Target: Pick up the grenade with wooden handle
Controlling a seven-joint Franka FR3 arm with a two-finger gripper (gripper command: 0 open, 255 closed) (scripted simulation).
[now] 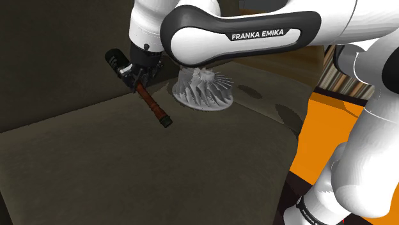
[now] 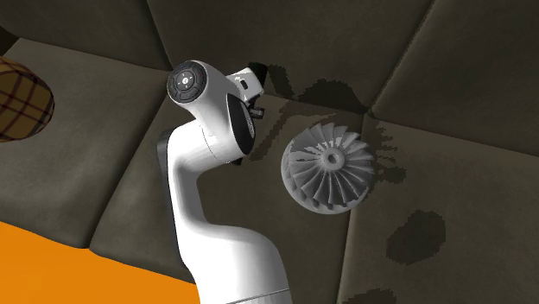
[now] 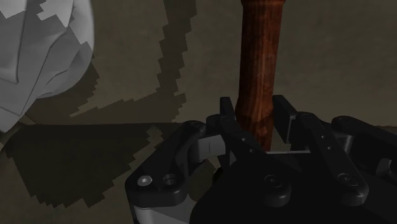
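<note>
Pincer: the black pincer (image 1: pixel 142 80) is clamped on the grenade (image 1: pixel 153 107), just below its head; in the wrist view the two fingers (image 3: pixel 284 116) press the wooden handle (image 3: pixel 261 57) from both sides.
Grenade: it is held aslant, with the black head (image 1: pixel 117 61) up toward the shoulder view's left and the red-brown handle sloping down to a dark end cap (image 1: pixel 167 121). Whether the cap touches the seat cannot be told.
Arm: the white arm (image 1: pixel 256 32) reaches across from the shoulder view's right.
Surface: a dark grey-brown sofa seat (image 1: pixel 128 172), made of wide flat cushions with seams between them.
Neighbour: a pale grey fan wheel (image 1: pixel 203 89) lies flat on the seat, near the pincer, on the shoulder view's right of it.
Shadows: jagged dark patches (image 2: pixel 415 235) fall on the seat beside the fan wheel.
Room: padded back cushions (image 2: pixel 466 69) rise behind the seat, and a brown checked pillow (image 2: pixel 22 99) sits at the second exterior view's left edge.
Floor: a flat orange area (image 1: pixel 313 147) is beside the sofa.
</note>
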